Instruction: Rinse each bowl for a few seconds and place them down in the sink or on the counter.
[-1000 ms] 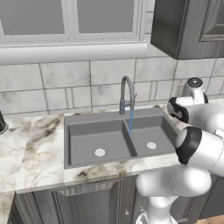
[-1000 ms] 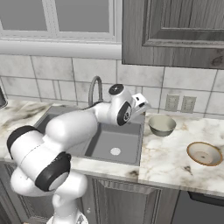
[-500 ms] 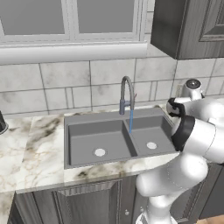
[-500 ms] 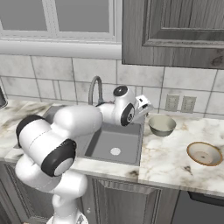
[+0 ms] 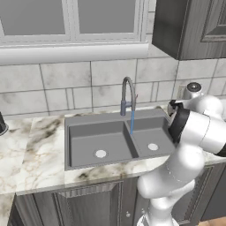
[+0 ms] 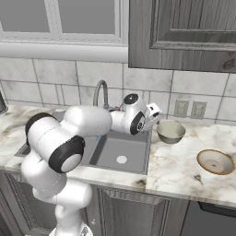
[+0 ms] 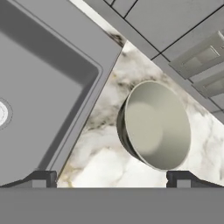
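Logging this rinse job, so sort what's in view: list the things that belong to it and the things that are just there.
Belongs to the job:
near bowl, on the counter beside the sink
far bowl, further right on the counter
faucet, running
gripper, jaws open toward the near bowl

Just there:
wall outlets
upper cabinet
window

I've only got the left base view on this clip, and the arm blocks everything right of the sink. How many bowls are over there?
Observer: Two, both on the counter. The near bowl sits just right of the sink; the far bowl lies further right, nearer the front edge.
Operator: Is the gripper holding either?
Observer: No. The gripper is open, above and left of the near bowl, not touching it.
Operator: Is it lined up?
Observer: Not yet; in the hand view the near bowl lies beyond the fingertips, off toward the right one.
Operator: Is water running?
Observer: A blue stream falls from the faucet.
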